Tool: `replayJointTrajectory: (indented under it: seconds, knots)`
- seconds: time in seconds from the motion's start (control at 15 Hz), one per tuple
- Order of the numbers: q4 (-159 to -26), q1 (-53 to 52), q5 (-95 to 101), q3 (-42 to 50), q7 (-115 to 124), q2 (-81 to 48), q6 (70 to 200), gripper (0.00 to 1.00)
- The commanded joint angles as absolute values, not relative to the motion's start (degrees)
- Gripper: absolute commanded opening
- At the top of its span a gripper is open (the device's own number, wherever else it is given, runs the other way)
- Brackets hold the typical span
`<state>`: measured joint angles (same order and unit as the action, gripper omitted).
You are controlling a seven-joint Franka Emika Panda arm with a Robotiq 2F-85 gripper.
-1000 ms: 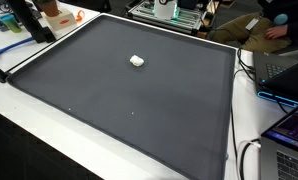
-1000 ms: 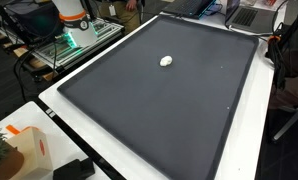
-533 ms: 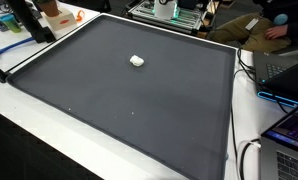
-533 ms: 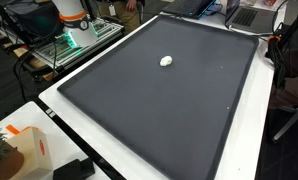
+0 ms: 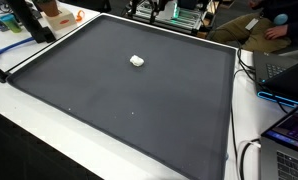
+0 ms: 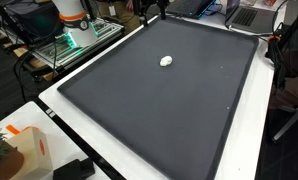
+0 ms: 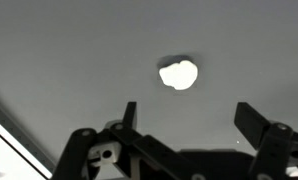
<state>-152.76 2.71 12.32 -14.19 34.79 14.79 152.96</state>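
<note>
A small white lump (image 5: 136, 61) lies on the dark grey mat (image 5: 109, 95), toward its far half; it also shows in the other exterior view (image 6: 166, 61). In the wrist view the lump (image 7: 178, 74) lies ahead of my gripper (image 7: 189, 115), whose two black fingers are spread wide with nothing between them. The gripper is well above the mat. In both exterior views only its dark lower part shows at the top edge (image 5: 154, 9) (image 6: 152, 10), over the mat's far edge.
The mat lies on a white table (image 6: 59, 110). An orange and white box (image 6: 24, 150) stands at a near corner. Laptops and cables (image 5: 279, 75) lie on the table beside the mat. A rack with green lights (image 6: 74, 40) stands by the robot base.
The gripper's dark lower part has come into view at the top edge of both exterior views. The white lump has not moved.
</note>
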Motion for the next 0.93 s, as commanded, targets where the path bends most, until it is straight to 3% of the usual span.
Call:
replayJointTrajectory:
  seconds: [0.0, 0.27, 0.6, 0.87]
  knots:
    - [-153.1, 2.3, 12.2, -13.6, 34.9, 13.9, 153.0, 1.0]
    - [-153.4, 2.4, 13.0, -13.3, 35.3, 11.6, 156.1, 1.0]
    - [-157.5, 8.8, 22.4, -14.0, 36.6, 7.8, 181.2, 1.0]
    - [-157.6, 15.9, 28.0, -15.0, 34.3, 4.6, 189.2, 1.0]
